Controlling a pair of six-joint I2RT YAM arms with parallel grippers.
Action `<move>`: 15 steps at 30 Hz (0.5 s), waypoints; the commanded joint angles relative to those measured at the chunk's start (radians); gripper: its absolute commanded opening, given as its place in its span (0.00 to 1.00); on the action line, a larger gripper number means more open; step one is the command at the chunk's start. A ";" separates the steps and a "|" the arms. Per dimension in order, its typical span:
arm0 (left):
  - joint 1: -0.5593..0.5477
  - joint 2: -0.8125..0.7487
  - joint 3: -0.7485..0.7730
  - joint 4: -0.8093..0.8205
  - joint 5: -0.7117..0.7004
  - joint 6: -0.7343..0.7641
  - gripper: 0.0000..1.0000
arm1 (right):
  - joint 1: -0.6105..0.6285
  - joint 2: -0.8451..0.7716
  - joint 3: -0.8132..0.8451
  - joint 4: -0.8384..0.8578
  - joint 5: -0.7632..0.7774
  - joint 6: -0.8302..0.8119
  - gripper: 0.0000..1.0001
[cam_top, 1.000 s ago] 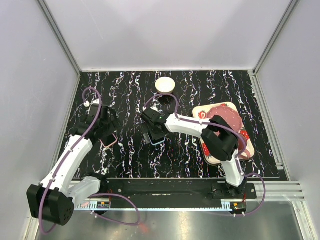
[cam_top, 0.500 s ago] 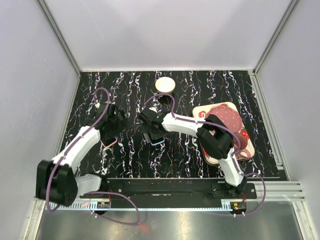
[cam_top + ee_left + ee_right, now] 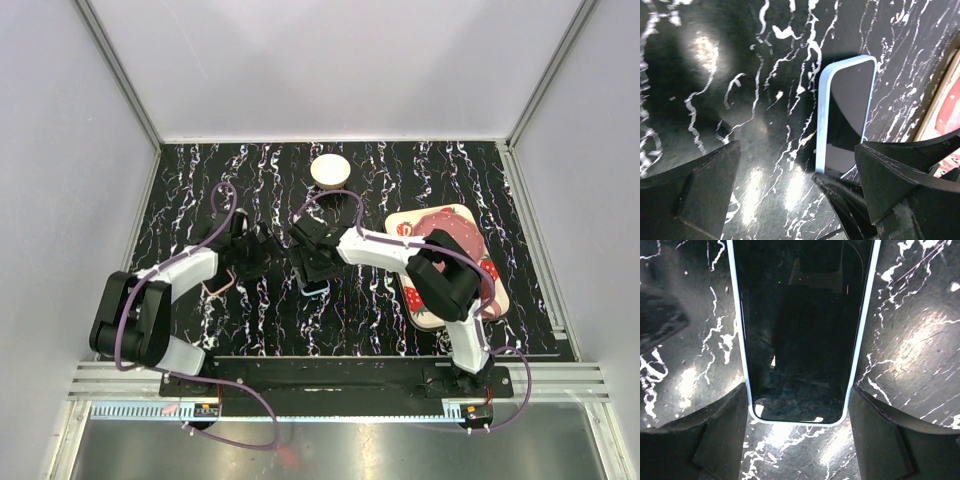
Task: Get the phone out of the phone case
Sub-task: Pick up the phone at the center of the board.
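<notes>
The left gripper (image 3: 268, 250) has swung in from the left side of the table and now sits just beside the right gripper (image 3: 312, 270), its arm folded back toward its base. The right gripper has barely shifted.

The phone (image 3: 800, 315) lies flat, dark screen up, seated in its light blue phone case (image 3: 821, 120), whose rim shows around every visible edge. One short end of the phone lies between the right gripper's two fingers (image 3: 705, 440), which stand spread apart, one at each corner. They press on the case.

In the left wrist view, the left gripper's jaws are wide apart and hold nothing. The phone lies ahead of them, angled toward the right-hand finger (image 3: 905, 190), with its near end hidden behind the right gripper's dark body.

Everything rests on a black table (image 3: 400, 180) veined with white. Beyond both grippers, toward the back wall, sits a small round cream-coloured disc (image 3: 329, 170). On the far side of the right gripper from the left gripper lies a pale board with a red pattern (image 3: 455, 235), partly covered by the right arm.
</notes>
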 commanded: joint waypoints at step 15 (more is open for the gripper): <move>-0.048 0.222 -0.061 0.447 0.280 -0.082 0.81 | -0.074 -0.190 -0.139 0.199 -0.363 0.127 0.35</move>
